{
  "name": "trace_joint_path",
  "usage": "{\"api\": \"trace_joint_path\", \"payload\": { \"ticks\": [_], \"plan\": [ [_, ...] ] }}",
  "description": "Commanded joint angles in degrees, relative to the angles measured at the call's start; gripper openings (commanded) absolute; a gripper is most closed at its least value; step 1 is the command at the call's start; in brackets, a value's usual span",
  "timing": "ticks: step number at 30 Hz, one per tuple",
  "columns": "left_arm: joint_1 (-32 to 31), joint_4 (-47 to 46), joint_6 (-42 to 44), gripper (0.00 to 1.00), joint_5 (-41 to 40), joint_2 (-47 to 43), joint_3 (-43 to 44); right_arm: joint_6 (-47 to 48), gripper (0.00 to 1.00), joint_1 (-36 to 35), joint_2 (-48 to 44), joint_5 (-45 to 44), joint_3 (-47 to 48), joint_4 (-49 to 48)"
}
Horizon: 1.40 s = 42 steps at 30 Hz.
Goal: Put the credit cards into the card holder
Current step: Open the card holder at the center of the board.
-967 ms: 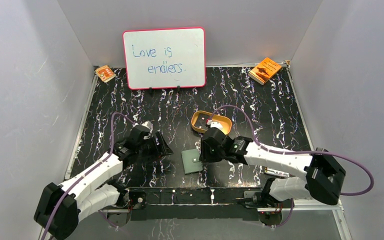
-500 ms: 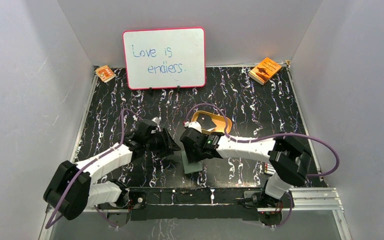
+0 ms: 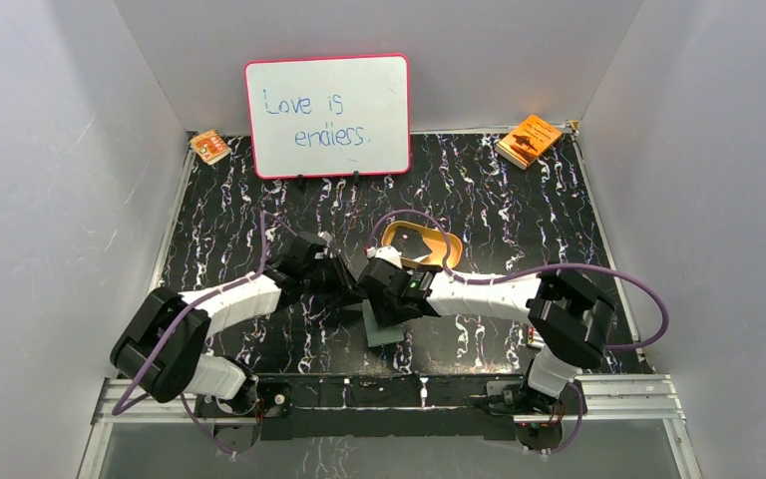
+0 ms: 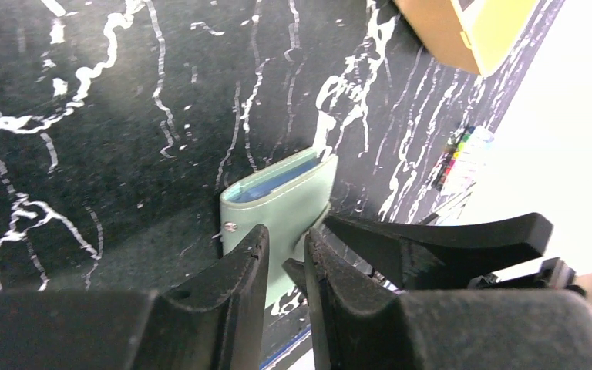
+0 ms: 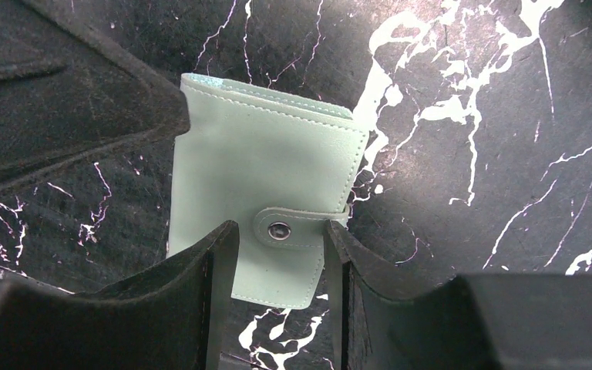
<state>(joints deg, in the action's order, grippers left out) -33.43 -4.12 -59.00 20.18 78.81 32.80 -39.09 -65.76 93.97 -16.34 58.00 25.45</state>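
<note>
Now we hold our right gripper, jaws spread astride the snap tab, directly over the closed sage-green bifold card holder lying flat on the black marbled worktop, while our left gripper, jaws narrowly apart and empty, points at it from just beside.

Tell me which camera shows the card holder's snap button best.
Right wrist view: the snap button faces the lens on the closed card holder. Left wrist shows it tiny at an edge; the top view cannot resolve it.

Black marbled table, closed card holder, oval tray, whiteboard, orange booklets
</note>
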Motion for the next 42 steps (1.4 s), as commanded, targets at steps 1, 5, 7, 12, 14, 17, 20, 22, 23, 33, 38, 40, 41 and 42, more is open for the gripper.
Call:
{"api": "trace_joint_path", "payload": {
  "ticks": [1, 5, 7, 12, 14, 17, 20, 22, 23, 33, 38, 40, 41, 42],
  "plan": [
    [-0.9, -2.1, -0.9, 0.21, 2.6, 0.8, 2.7, 0.3, 0.53, -0.5, 0.8, -0.6, 1.5, 0.5],
    [-1.5, -3.1, -1.5, 0.18, 3.1, 2.1, 2.3, -0.1, 0.51, -0.6, 1.6, -0.7, 1.4, 0.8],
    [-1.7, -3.8, -1.8, 0.17, 3.4, 2.6, 1.7, -0.3, 0.5, -0.7, 1.9, -0.9, 1.4, 1.1],
    [-2.1, -4.9, -2.0, 0.15, 3.6, 3.6, 0.7, -0.9, 0.47, -0.8, 2.4, -1.6, 1.2, 1.6],
    [-2.1, -5.0, -1.8, 0.14, 3.4, 4.1, 0.4, -1.1, 0.46, -0.9, 2.2, -1.8, 1.0, 1.6],
    [-2.1, -5.0, -1.6, 0.12, 3.2, 5.0, 0.1, -1.2, 0.44, -0.9, 1.8, -2.2, 1.1, 1.6],
    [-2.2, -5.0, -1.1, 0.1, 2.9, 6.2, -0.3, -1.2, 0.42, -1.0, 1.7, -2.4, 1.2, 1.8],
    [-2.2, -5.0, -1.1, 0.08, 2.8, 7.0, -0.7, -1.3, 0.4, -1.0, 1.6, -2.5, 1.2, 1.8],
    [-2.2, -5.0, -1.0, 0.08, 2.7, 7.4, -0.8, -1.4, 0.4, -1.0, 1.4, -2.6, 1.0, 1.8],
    [-2.3, -2.0, 0.6, 0.0, 0.2, 9.6, -0.7, -2.2, 0.34, -1.0, 0.1, -3.7, 0.6, 2.5],
    [-2.3, -0.7, 1.5, 0.0, -1.1, 10.2, -0.6, -2.9, 0.28, -1.0, -1.1, -4.7, 0.4, 3.2],
    [-2.3, -0.3, 1.8, 0.0, -1.4, 10.5, -0.6, -3.2, 0.23, -1.0, -1.8, -5.1, 0.3, 3.4],
    [-2.4, -0.2, 1.9, 0.0, -1.6, 10.6, -0.6, -3.4, 0.2, -1.0, -2.0, -5.3, 0.3, 3.6],
    [-2.5, -0.1, 2.1, 0.0, -1.8, 10.7, -0.6, -3.6, 0.18, -1.0, -2.1, -5.5, 0.3, 3.8]
  ]
}}
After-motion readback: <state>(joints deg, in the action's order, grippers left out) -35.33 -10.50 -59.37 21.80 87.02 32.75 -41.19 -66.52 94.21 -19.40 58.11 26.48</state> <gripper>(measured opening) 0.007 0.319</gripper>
